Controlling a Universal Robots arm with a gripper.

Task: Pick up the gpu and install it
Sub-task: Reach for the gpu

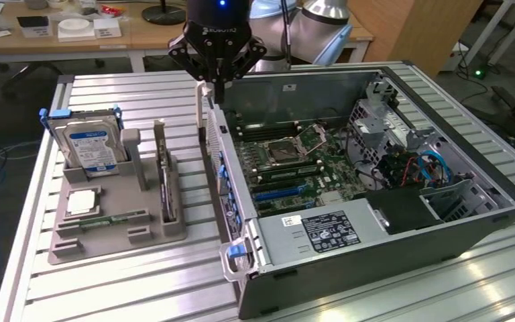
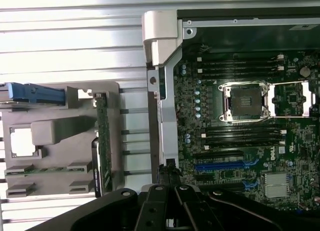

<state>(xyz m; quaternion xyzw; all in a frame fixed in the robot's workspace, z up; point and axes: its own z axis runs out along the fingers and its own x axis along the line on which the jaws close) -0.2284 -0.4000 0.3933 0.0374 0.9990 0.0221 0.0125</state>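
One vertical pincer [image 1: 214, 87] above case wall [image 1: 211, 134]

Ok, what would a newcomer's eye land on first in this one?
The large open dark computer case, lying on its side at the exterior view's right with its green motherboard exposed. Next, the black gripper hanging above the case's rear edge. At the exterior view's left, a grey holder tray holds the thin dark gpu card standing on edge beside a silver hard drive with a blue label.

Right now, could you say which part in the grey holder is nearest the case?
The gpu, the thin dark card standing on edge; the blue-labelled hard drive sits farther away.
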